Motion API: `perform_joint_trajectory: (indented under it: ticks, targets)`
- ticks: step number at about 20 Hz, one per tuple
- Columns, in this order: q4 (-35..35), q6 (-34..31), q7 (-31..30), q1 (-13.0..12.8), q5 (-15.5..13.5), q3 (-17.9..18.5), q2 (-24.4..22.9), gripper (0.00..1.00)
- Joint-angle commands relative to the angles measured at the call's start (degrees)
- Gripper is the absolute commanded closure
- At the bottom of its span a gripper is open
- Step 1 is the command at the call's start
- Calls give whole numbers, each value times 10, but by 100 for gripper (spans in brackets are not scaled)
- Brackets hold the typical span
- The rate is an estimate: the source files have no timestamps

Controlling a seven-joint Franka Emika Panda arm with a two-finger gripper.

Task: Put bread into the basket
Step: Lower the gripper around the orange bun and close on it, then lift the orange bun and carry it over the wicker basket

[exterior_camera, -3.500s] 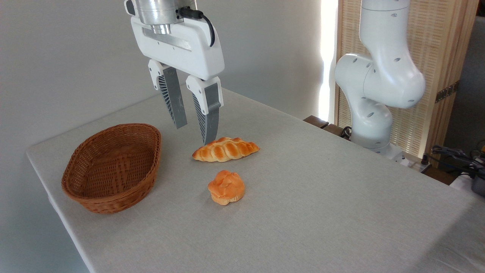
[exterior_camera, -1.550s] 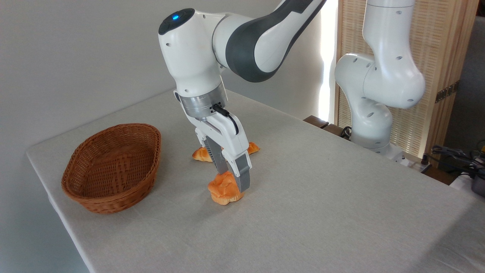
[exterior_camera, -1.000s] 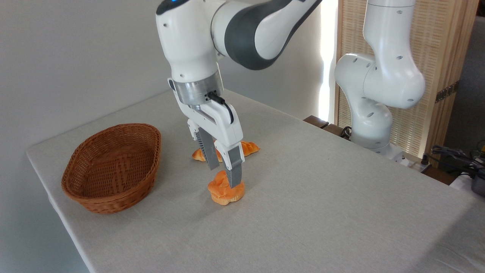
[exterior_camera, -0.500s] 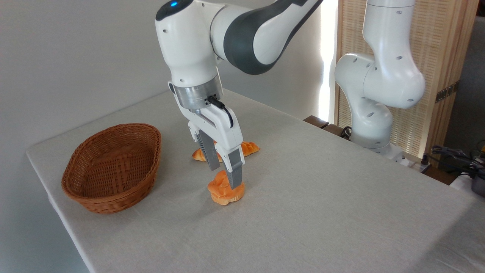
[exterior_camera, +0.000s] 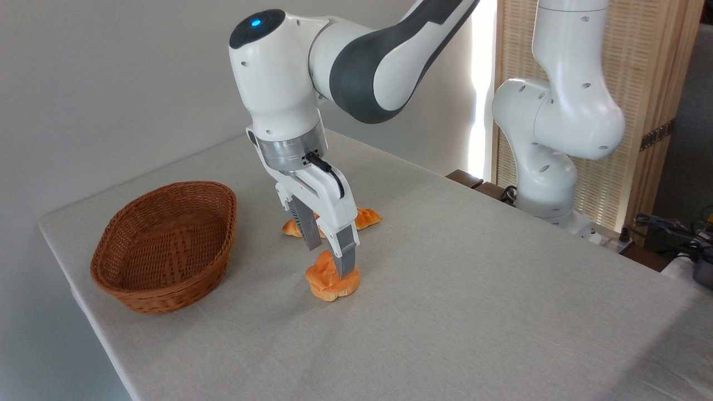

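Note:
The bread (exterior_camera: 328, 285), a small lumpy orange bun, rests on the grey tablecloth near the middle of the table. My gripper (exterior_camera: 330, 262) hangs tilted just over it. Its fingers are apart: the near fingertip (exterior_camera: 346, 270) overlaps the bun's top and the far one (exterior_camera: 313, 243) stands behind the bun. The gripper is open and the bun sits on the cloth. The brown wicker basket (exterior_camera: 167, 295) stands to the left, holding nothing, about a basket's width from the bun.
A braided golden loaf (exterior_camera: 366, 217) lies just behind the gripper, partly hidden by the fingers. The arm's white base (exterior_camera: 548, 184) stands at the table's right rear. Cables (exterior_camera: 668, 229) lie at the far right. The table's left edge (exterior_camera: 83, 312) runs close past the basket.
The gripper came down from high above the loaf to the bun, then rose slightly. Over the last second it has barely shifted. The bun stays in the same spot.

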Motion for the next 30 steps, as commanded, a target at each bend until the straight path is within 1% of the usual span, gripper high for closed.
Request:
perform_joint_trajectory:
  ticks: [1, 10, 15, 17, 18, 19, 20, 21, 22, 23, 24, 26, 30]
  targets:
    - [-15, 17, 8, -2, -9, 3, -2, 0]
    - [-23, 20, 9, -3, -7, 3, -2, 0]
    - [-43, 47, 10, -4, -5, -1, -2, 0]
    - [-49, 55, 10, -4, -5, -6, 2, 2]
    - [-49, 56, 10, -4, -5, -6, 5, 14]
    - [-49, 56, 10, -4, -5, -7, 5, 22]
    - [-48, 56, 11, -4, -5, -6, 5, 39]
    - [-48, 55, 13, -4, -5, -7, 5, 47]
    - [-48, 53, 15, -4, -5, -7, 5, 64]
    - [-48, 52, 17, -4, -4, -6, 5, 74]
    - [-47, 52, 18, -3, -3, -6, 5, 81]
    - [-46, 51, 19, -3, -2, -6, 5, 86]
    - [-44, 50, 24, -3, -2, -6, 5, 87]
